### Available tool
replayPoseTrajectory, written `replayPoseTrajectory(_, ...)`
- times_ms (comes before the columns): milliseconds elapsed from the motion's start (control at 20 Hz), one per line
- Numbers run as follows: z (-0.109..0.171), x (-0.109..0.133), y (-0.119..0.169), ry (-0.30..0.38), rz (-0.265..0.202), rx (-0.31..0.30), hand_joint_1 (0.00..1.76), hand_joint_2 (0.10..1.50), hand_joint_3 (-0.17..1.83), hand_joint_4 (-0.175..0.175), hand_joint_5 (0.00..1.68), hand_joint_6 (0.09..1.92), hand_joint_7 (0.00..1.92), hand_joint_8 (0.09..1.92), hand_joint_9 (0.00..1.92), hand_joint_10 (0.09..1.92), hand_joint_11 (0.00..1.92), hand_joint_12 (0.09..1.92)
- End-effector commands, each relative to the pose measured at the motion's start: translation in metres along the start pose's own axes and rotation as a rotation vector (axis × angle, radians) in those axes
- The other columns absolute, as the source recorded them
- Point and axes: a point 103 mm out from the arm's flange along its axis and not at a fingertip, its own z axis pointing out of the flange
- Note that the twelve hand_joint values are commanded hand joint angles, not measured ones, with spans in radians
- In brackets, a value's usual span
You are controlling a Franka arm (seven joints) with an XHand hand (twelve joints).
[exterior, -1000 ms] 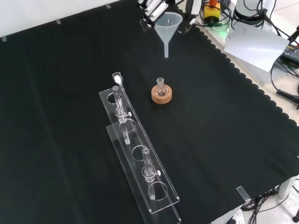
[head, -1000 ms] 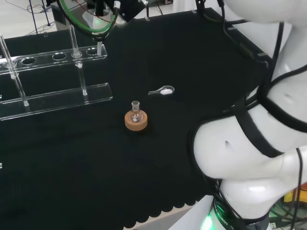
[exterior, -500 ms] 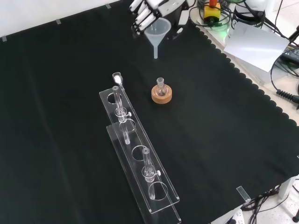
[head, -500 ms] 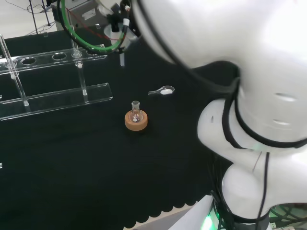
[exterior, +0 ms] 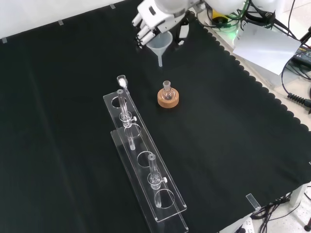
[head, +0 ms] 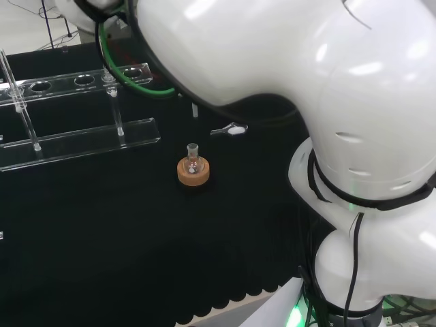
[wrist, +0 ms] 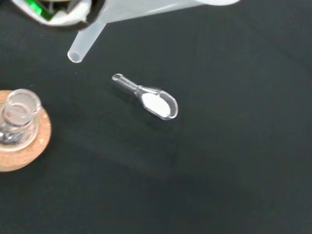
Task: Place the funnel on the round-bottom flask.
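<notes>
A small clear round-bottom flask (exterior: 167, 89) stands upright in a cork ring (exterior: 168, 100) near the middle of the cloth. In the front view the hand (exterior: 154, 18) hovers beyond the flask, fingers curled round the rim of a translucent funnel (exterior: 160, 44) whose stem points down, clear of the cloth. The funnel's stem tip sits above and slightly left of the flask's mouth in that view. The wrist view has the funnel (wrist: 109, 20) stem close to the flask (wrist: 17, 115) on its cork ring (wrist: 30, 146). From the head view, the flask (head: 193, 158) and a bit of funnel stem (head: 194, 110) show.
A small clear spoon (exterior: 122, 80) with white powder lies left of the flask in the front view, spoon (wrist: 152, 100) also in the wrist view. A long clear tube rack (exterior: 146, 167) holding tubes runs toward the near edge. The arm's white links (head: 286, 88) cover the head view's right.
The hand has carried the funnel down and left in the front view, nearer the flask. The arm's links have swung across the head view. Flask and spoon have not moved.
</notes>
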Motion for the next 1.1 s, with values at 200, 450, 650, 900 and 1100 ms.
replayPoseTrajectory(200, 0.023, 0.044, -0.007, -0.035, -0.063, 0.001, 0.95, 0.66, 0.76, -0.031, 0.69, 0.86, 0.72, 0.74, 1.03, 0.56, 0.66, 1.2)
replayPoseTrajectory(450, 0.033, 0.054, -0.007, -0.031, -0.05, -0.006, 0.95, 0.66, 0.76, -0.031, 0.69, 0.86, 0.72, 0.74, 1.03, 0.56, 0.66, 1.2)
replayPoseTrajectory(650, 0.04, 0.05, -0.007, -0.014, -0.038, -0.021, 0.95, 0.67, 0.76, -0.032, 0.69, 0.86, 0.72, 0.74, 1.03, 0.56, 0.66, 1.2)
replayPoseTrajectory(900, 0.042, 0.051, -0.006, -0.022, -0.024, -0.023, 0.95, 0.67, 0.77, -0.034, 0.68, 0.86, 0.72, 0.74, 1.03, 0.56, 0.66, 1.2)
replayPoseTrajectory(1100, 0.043, 0.049, -0.003, -0.013, -0.023, -0.031, 0.95, 0.68, 0.77, -0.035, 0.68, 0.87, 0.71, 0.74, 1.03, 0.56, 0.66, 1.2)
